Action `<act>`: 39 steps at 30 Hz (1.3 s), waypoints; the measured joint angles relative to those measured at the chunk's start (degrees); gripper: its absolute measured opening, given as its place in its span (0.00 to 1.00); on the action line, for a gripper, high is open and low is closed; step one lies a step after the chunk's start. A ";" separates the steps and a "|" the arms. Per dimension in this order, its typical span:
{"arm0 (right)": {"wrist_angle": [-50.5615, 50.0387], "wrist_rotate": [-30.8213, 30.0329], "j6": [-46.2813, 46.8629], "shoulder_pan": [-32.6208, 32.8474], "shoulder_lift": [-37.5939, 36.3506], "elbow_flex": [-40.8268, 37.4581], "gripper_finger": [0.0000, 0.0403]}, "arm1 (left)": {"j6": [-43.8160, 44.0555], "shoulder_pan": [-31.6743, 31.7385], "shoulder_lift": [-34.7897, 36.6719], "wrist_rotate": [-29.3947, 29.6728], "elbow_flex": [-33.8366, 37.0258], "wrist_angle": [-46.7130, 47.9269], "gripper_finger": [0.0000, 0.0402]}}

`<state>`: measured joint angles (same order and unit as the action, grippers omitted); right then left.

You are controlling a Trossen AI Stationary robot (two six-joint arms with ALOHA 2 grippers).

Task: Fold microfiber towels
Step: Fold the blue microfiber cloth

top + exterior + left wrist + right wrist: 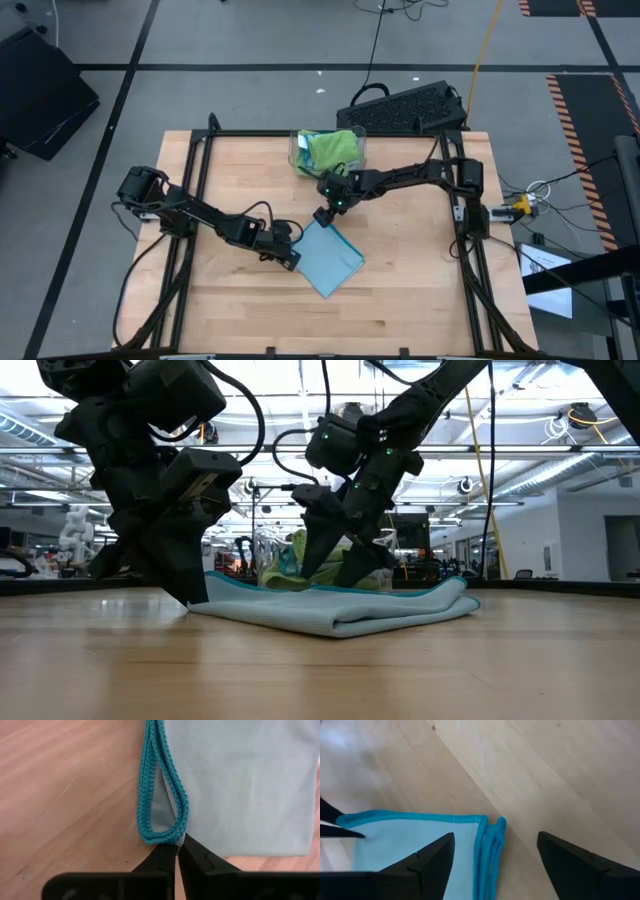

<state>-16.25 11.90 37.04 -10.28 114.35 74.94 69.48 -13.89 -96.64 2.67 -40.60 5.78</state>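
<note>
**Fold may slip open at the corner**

The blue towel [330,257] lies folded on the tabletop [400,300], near the middle. The left gripper [290,254] has its jaws together, pinching the towel's edge at one corner. The right gripper [326,214] hangs just over the far corner with its jaws wide apart, holding nothing.

What could go wrong: the layers at the far corner do not line up neatly; the trim bunches there. If the left gripper pulls while it is pinching, the top layer could slide and the fold could open. If the right gripper comes down crooked, it could catch only one layer or push the towel into a wrinkle.

Seen from above, the towel is a long shape. Its long side runs on a slant, from up-left near the grippers down toward the right front of the tabletop.

More towels [333,148] sit in the bin [297,160] at the back.
</note>
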 joint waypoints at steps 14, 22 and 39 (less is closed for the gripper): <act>1.01 2.16 4.80 1.79 2.40 0.24 0.43 | -0.37 0.16 0.00 0.06 -0.04 0.01 0.03; 1.50 4.78 6.82 2.10 2.65 0.11 0.27 | -1.31 1.06 -0.03 -0.24 -0.04 -0.05 0.04; 1.76 5.33 -1.44 0.61 0.33 -0.22 0.01 | -3.04 1.31 2.88 2.59 0.16 0.65 0.02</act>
<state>-14.49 17.23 35.60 -9.67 114.69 74.71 66.44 -12.58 -93.76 5.26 -40.44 6.43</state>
